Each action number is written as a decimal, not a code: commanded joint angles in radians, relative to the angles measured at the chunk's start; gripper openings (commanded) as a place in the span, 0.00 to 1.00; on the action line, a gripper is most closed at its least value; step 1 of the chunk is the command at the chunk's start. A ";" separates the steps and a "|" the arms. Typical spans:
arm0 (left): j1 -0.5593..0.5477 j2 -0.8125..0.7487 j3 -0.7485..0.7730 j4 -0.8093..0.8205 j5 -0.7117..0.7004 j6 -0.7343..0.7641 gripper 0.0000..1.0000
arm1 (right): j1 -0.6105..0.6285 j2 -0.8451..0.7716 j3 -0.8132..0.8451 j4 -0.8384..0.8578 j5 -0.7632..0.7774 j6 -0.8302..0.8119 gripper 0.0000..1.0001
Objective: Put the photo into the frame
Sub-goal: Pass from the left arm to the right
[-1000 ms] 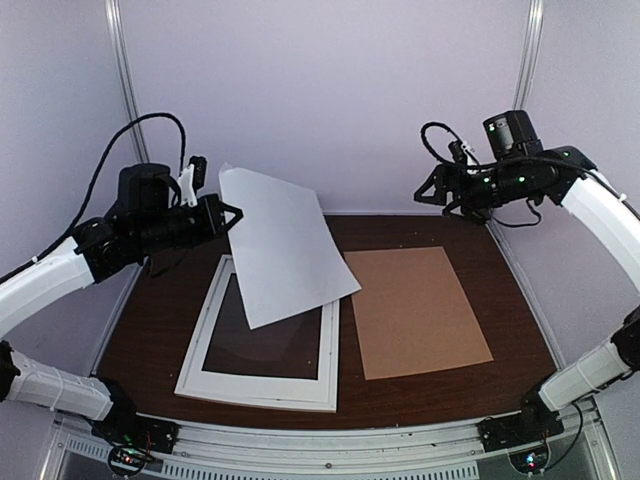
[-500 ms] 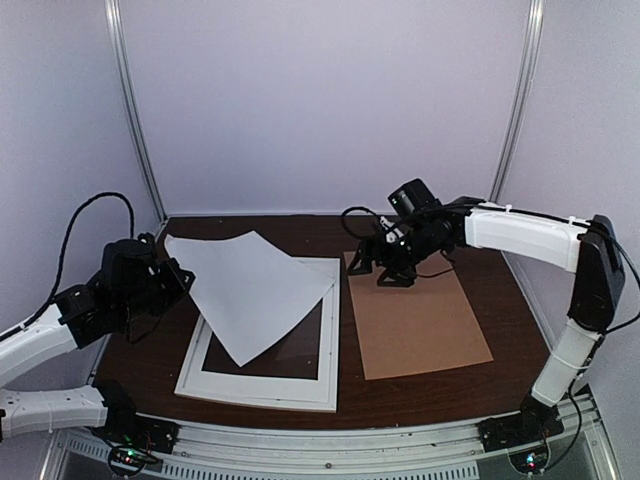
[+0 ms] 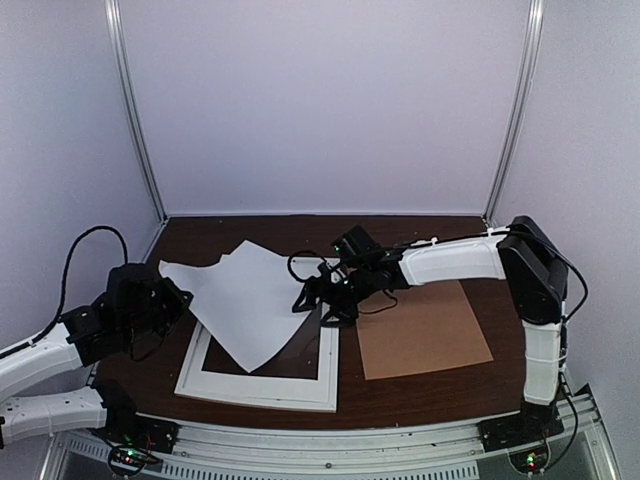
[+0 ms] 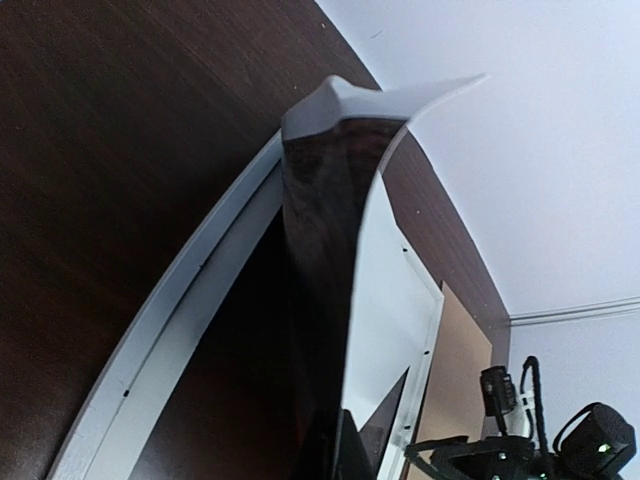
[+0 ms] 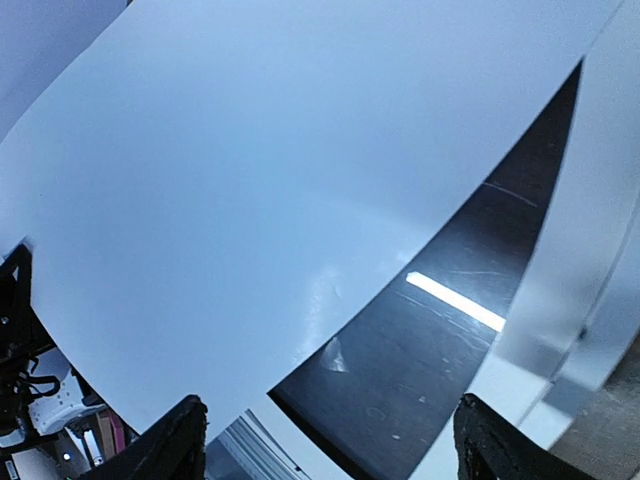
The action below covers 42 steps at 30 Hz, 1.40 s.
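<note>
While left pincer point(image 3: 176, 288) clamps photo point(image 3: 245, 300), right pincer point(image 3: 312, 300) gapes above frame point(image 3: 258, 389); dark wood table point(image 3: 430, 396), pale walls point(image 3: 320, 120).

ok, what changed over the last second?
The left gripper, shut on the photo, came down and brought it low over the frame. The right gripper, open, swung in from the far right to the photo's right edge. Frame and brown backing board stayed put.
</note>
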 commanded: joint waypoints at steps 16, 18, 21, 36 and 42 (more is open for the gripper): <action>0.006 -0.032 0.105 0.130 -0.010 -0.081 0.00 | 0.113 0.044 -0.066 0.417 -0.086 0.312 0.84; 0.006 -0.021 0.123 0.127 0.011 -0.067 0.00 | 0.119 0.038 -0.072 0.416 -0.080 0.311 0.83; 0.006 0.009 0.184 0.073 0.044 0.011 0.00 | 0.117 0.020 -0.086 0.394 -0.062 0.291 0.83; 0.006 0.043 0.220 0.134 0.072 0.029 0.00 | 0.122 -0.044 -0.145 0.510 0.020 0.393 0.84; 0.006 0.046 0.198 0.169 0.073 -0.009 0.00 | 0.135 -0.019 -0.159 0.615 0.039 0.484 0.83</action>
